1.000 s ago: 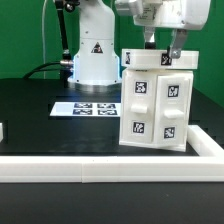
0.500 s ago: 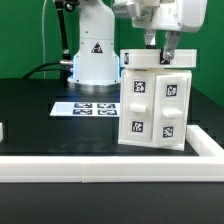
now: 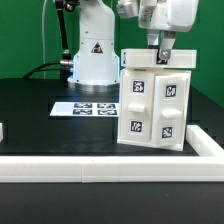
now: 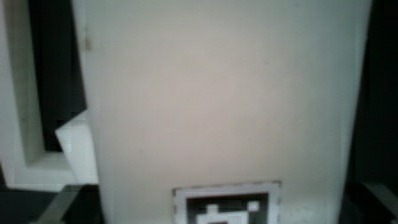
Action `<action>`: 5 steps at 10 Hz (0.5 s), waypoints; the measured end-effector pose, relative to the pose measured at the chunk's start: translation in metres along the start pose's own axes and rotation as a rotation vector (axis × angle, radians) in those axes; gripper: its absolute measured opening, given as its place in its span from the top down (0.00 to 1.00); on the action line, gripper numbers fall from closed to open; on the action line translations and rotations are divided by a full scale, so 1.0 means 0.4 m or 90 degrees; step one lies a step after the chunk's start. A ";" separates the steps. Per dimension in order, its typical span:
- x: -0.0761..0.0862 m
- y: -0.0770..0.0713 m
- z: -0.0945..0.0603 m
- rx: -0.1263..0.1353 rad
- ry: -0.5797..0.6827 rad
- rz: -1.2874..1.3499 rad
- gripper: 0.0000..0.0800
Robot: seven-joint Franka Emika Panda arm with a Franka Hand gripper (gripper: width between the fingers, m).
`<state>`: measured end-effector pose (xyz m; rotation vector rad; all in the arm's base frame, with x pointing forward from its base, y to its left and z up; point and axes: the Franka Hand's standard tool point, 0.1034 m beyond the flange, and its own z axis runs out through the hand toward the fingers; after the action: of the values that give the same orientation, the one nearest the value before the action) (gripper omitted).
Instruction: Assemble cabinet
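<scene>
The white cabinet stands upright on the black table at the exterior view's right. Its front carries four black-and-white tags. My gripper comes down from above onto the cabinet's top panel. In the wrist view this panel fills most of the picture and carries a tag. The dark fingers show only at its two side edges, so the jaws stand on either side of it and appear closed on it. The fingertips themselves are hidden.
The marker board lies flat to the left of the cabinet in the exterior view. A long low white rail runs along the front and turns back at the right. The white robot base stands behind.
My hand has turned a little above the cabinet top. The cabinet body has stayed in place.
</scene>
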<state>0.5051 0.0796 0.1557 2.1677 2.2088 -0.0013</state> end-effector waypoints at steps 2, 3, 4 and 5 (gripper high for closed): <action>0.000 0.000 0.000 0.000 0.001 0.088 0.31; 0.001 -0.001 0.000 0.000 0.001 0.147 0.31; 0.005 -0.002 0.000 0.001 0.002 0.218 0.30; 0.009 -0.002 0.000 0.001 0.002 0.290 0.30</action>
<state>0.5042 0.0832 0.1556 2.6137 1.6655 0.0170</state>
